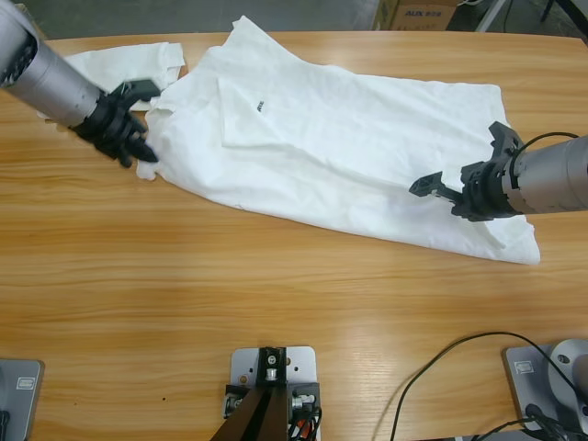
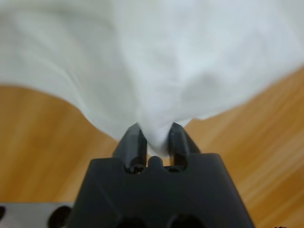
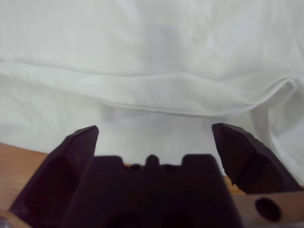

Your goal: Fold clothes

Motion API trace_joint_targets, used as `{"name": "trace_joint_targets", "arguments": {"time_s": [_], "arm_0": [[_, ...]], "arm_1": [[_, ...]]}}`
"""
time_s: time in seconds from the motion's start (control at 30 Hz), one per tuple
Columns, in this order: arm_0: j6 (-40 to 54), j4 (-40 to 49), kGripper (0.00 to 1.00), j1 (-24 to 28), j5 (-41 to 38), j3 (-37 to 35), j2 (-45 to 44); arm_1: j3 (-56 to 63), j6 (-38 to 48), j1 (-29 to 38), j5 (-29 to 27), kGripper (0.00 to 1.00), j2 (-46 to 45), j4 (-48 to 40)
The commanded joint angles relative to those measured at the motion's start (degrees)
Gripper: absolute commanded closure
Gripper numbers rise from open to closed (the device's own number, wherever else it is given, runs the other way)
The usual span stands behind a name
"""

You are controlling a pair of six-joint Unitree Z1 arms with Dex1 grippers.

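Note:
A white T-shirt (image 1: 349, 138) with small black lettering (image 1: 260, 107) on its chest lies spread slantwise across the wooden table (image 1: 276, 294). One side of it is folded in over the chest. My left gripper (image 1: 143, 152) comes in from the upper left and is shut on the shirt's left edge. In the left wrist view the cloth (image 2: 156, 71) is pinched between the jaws of the left gripper (image 2: 156, 138) and fans out from them. My right gripper (image 1: 457, 161) hovers open over the shirt's right end. In the right wrist view a hem fold (image 3: 152, 97) runs across between the jaws of that gripper (image 3: 154, 130).
More white clothes (image 1: 124, 60) lie flat at the back left, behind my left arm. A cardboard box (image 1: 418, 11) stands beyond the table's far edge. A black cable (image 1: 441, 363) loops over the front right. Bare wood stretches along the table's front half.

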Motion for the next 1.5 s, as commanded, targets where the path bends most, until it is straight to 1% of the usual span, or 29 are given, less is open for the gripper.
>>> {"name": "trace_joint_targets", "arguments": {"time_s": [0.03,0.13,0.27,0.37,0.47,0.5,0.53,0.57,0.6,0.67,0.73,0.8,0.83,0.9,0.93,1.0,1.1,1.23,1.3,1.33,1.43,1.5], "arm_0": [[-0.7,9.8,1.0,0.7,2.9,3.1,-1.9],[-0.7,13.9,1.0,-0.7,2.8,3.3,-3.3],[-0.7,15.9,1.0,-4.0,2.1,4.1,-3.4],[-0.9,19.1,1.0,-6.3,0.5,4.0,-3.3],[-2.7,21.4,1.0,-6.8,0.6,4.9,-4.1],[-3.8,21.9,0.862,-6.5,1.5,5.5,-4.2],[-5.2,22.1,0.464,-5.8,2.7,6.1,-4.4],[-6.9,22.3,0.371,-4.7,4.4,6.4,-4.8],[-8.0,22.4,0.321,-3.7,6.2,6.7,-5.3],[-9.3,22.5,0.316,-1.5,8.7,7.1,-6.2],[-10.1,22.3,0.246,-0.1,9.3,6.8,-6.1],[-10.2,22.2,0.239,-0.4,8.7,6.2,-5.5],[-10.1,22.2,0.239,-0.9,8.4,6.1,-5.2],[-10.1,22.2,0.239,-2.0,8.2,5.9,-4.9],[-10.0,22.2,0.239,-2.4,8.2,5.6,-4.9],[-9.8,22.2,0.243,-3.1,7.4,3.8,-5.9],[-7.9,21.7,0.243,-6.1,-0.1,0.2,-10.2],[-4.8,21.0,0.244,-15.1,-0.5,-1.1,-15.5],[-4.5,20.0,0.245,-19.5,-0.7,0.3,-15.7],[-4.7,19.3,0.248,-20.7,-1.5,1.5,-15.3],[-5.4,14.8,0.249,-21.1,-2.5,6.9,-12.8],[-5.6,10.9,0.265,-19.7,-2.5,9.2,-10.4]], "arm_1": [[1.5,-0.4,0.6,0.5,0.023,-1.2,1.7],[1.5,-0.4,0.6,0.5,0.023,-1.0,2.7],[1.0,0.1,0.6,0.3,0.023,-0.2,3.2],[1.0,1.2,0.6,-0.3,0.021,-0.5,5.0],[0.9,1.2,0.6,-1.0,0.021,-1.5,6.3],[0.8,1.2,0.6,-1.1,0.019,-1.8,6.5],[0.7,1.2,0.6,-1.2,0.018,-1.9,6.9],[0.7,1.2,0.6,-1.5,0.02,-1.9,7.5],[0.7,1.2,0.6,-2.1,0.021,-2.1,8.2],[0.7,1.2,0.6,-3.2,0.023,-2.6,8.6],[0.7,1.3,0.6,-4.2,0.023,-4.2,9.5],[0.3,2.2,0.6,-4.0,0.02,-7.8,11.9],[-0.2,3.2,0.9,-3.8,0.018,-10.5,14.5],[-0.3,6.1,4.3,-3.3,0.029,-16.9,16.8],[-0.2,6.9,5.5,-2.7,0.099,-18.4,17.3],[-0.2,7.2,6.7,-2.7,0.352,-18.5,17.7],[0.2,6.5,6.7,-3.3,0.524,-17.6,17.5],[0.4,4.3,7.0,-3.5,0.524,-15.1,17.5],[0.3,4.3,7.1,-3.5,0.524,-13.6,17.0],[0.3,4.3,7.1,-3.5,0.524,-13.2,16.7],[0.0,3.9,7.1,-3.6,0.529,-13.2,16.7],[-0.1,3.9,7.1,-4.4,0.529,-13.2,16.6]]}}
